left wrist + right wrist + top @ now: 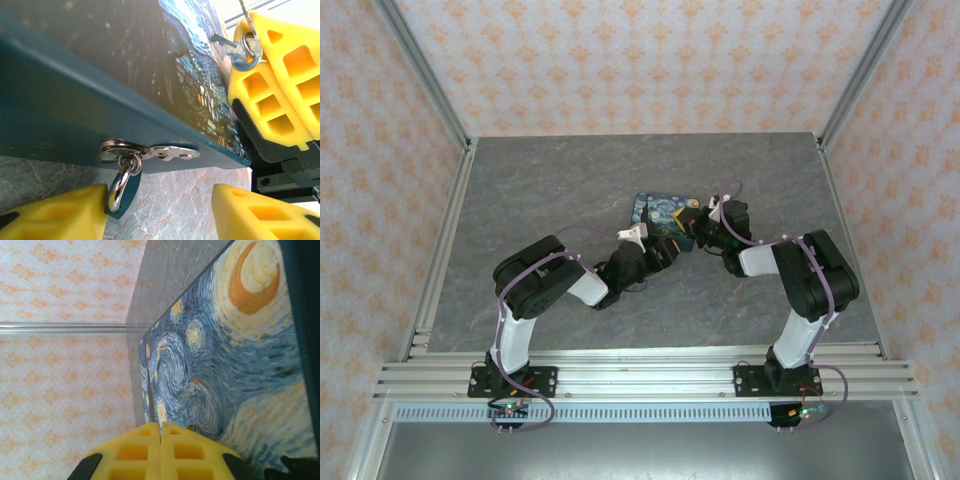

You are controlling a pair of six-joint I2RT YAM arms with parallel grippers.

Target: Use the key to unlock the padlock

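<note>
We see the box with the swirling night-sky print lying on the grey desk, and both arms reach in to its right part: the left arm to its near edge, the right arm to its right end.

From the left wrist, the box shows its plain teal side wall above the marbled desk. A metal hasp lies along the bottom edge of that wall, and the padlock hangs from it, its silver shackle looped through the hasp's ring and sloping down toward the desk. We make out a dark teal shape below the shackle, but we cannot tell for sure whether it is the lock's body. The left fingers stand wide apart and hold nothing. One is just beside the shackle, perhaps touching it, and the other is well off toward the box's printed end.

In that same view the right fingers sit against the box's printed face. At their tip we see a silver key on a small ring, with a darker bit of metal poking out toward the box.

From the right wrist, the right fingers are pressed flat together with no gap between them, right up against the printed lid of the box. The key appears pinched between them, though the grip itself is hidden from this side.
</note>
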